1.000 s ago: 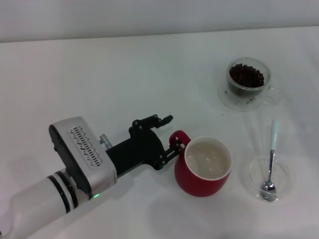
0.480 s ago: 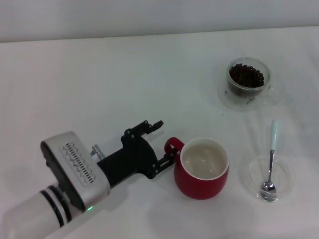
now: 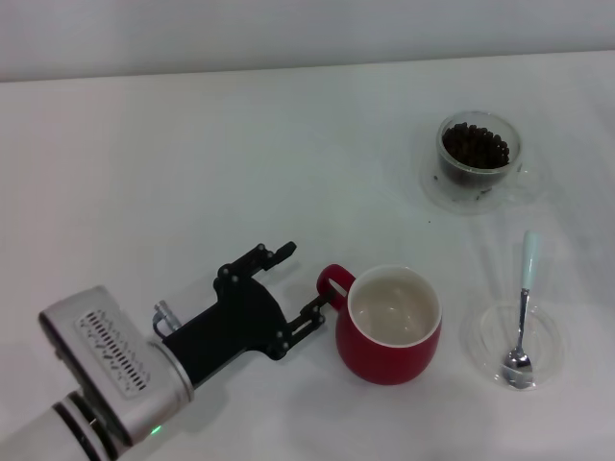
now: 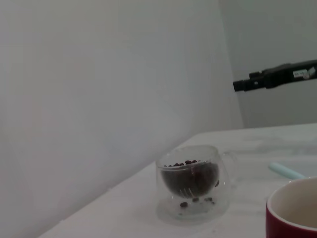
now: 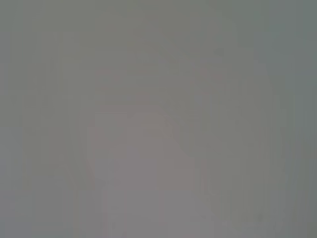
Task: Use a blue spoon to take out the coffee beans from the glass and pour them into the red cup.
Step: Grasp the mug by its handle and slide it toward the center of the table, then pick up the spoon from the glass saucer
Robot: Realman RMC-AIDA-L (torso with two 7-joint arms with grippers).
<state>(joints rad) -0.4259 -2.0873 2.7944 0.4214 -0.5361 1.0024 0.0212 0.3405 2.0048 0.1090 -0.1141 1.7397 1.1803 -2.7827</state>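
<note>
Left hand [image 3: 303, 280] wide open, holding nothing, just beside red cup [image 3: 389, 327] handle; spoon [image 3: 522, 308] lies right of cup on clear dish [image 3: 550, 338] (handle pointing away, towards glass [image 3: 479, 158]); right arm out of head view, presumably nearer.

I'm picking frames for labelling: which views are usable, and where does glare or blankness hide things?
Head view: evenly lit, the glass and the clear dish under the blue spoon faint against the table. Left wrist view: coffee beans readable. Right wrist view: blank grey.
</note>
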